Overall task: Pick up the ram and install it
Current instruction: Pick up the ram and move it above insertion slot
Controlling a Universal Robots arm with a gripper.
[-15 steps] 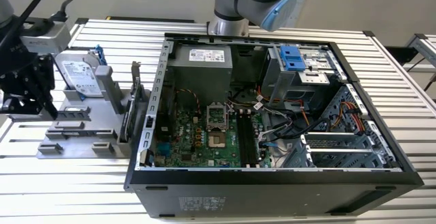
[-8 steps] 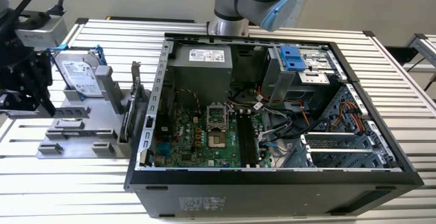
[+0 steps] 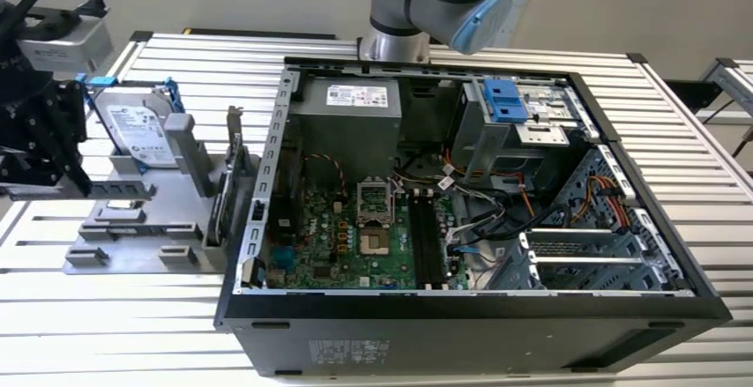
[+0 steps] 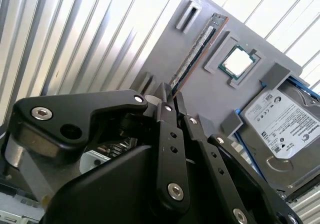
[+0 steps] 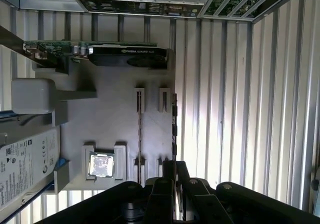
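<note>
Currently the table (image 3: 176,52) carries 2 large items: the open computer case (image 3: 471,334) and, at the exterior view's left, a grey fixture tray (image 4: 210,99). The tool (image 3: 41,153) hangs low over that tray, well apart from the case.

Tray contents, by size: hard drive (image 4: 280,119), graphics card (image 5: 125,54) standing on edge at the side nearest the case, then the ram (image 4: 197,49), then the processor (image 4: 237,62) in its pocket just beside the ram.

One ram stick stands on its long edge in a narrow slot of the tray. In both wrist views the tool (image 4: 170,95) holds a second stick near its middle. This stick is lifted clear of the tray.

Risks, as judged:
1. Transit. The graphics card stands between the tray and the case, and the case wall is tall. A low path could strike either.
2. Insertion. The memory slots (image 3: 426,241) lie deep among cables. A tilted stick would jam or load the board unevenly.
3. Grip near the middle. The free ends can lever in the slot on insertion, or bind.
4. Lateral offset. If the tool is off the stick's plane, its grip would bend the thin board sideways.
5. A slipped stick would land on or near the processor.
</note>
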